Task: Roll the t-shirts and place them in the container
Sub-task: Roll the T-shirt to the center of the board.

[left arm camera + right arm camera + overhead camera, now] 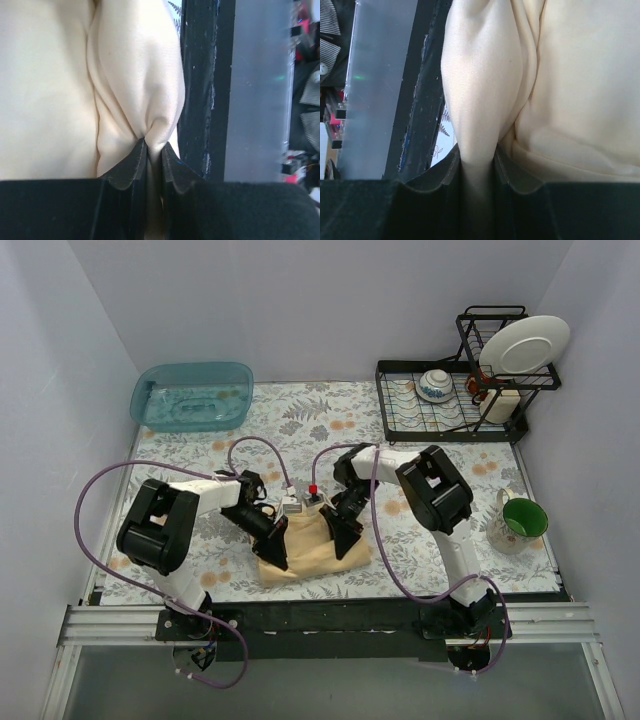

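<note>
Left gripper [152,146] and right gripper [477,152] each clamp a t-shirt [305,538] fold, with the cloth bunched just ahead, to anchor the edge for rolling.

Blocked at the table's [300,420] far left corner by a blue tub [192,395], at the far right corner by a dish rack [450,412], near the right edge by a mug [520,523]. Crowded mid near edge with left arm [165,525], right arm [435,490], bunched t-shirt [310,545]. Passable between tub and rack.

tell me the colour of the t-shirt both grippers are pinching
Pale cream yellow, plain; the t-shirt shows best in the left wrist view.
</note>
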Controlling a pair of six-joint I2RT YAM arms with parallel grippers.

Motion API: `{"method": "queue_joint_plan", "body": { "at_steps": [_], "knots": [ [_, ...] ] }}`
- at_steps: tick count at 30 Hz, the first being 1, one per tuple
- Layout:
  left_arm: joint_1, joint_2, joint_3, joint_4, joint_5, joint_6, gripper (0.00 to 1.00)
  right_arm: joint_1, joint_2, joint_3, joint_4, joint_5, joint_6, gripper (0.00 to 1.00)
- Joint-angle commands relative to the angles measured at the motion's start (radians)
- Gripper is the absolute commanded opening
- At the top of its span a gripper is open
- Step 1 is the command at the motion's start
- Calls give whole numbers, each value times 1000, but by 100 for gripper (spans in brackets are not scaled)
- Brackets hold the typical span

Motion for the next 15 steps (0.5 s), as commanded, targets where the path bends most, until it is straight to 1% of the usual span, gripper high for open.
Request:
{"method": "queue_joint_plan", "body": {
  "at_steps": [1,3,5,6,9,10,12,13,15],
  "knots": [
    [72,64,-33,-146,-202,-9,0,-54,60,34,-67,166,-19,1],
    [89,86,-27,-137,-213,-12,1,-67,101,65,-69,151,20,1],
    [124,99,-10,-133,-225,-18,6,-77,134,100,-68,141,51,1],
    [141,112,2,-130,-225,-24,10,-79,154,108,-67,134,59,1],
    [213,112,71,-168,-205,-32,27,-87,180,126,-67,122,86,1],
    [239,86,87,-181,-204,-34,34,-93,189,132,-67,115,114,1],
    [249,35,132,-199,-207,-20,40,-110,216,141,-68,97,143,1],
    [249,-33,146,-201,-207,-14,45,-116,224,154,-67,94,155,1],
    [249,-132,153,-155,-196,-14,50,-123,236,167,-67,92,169,1]
  ]
}}
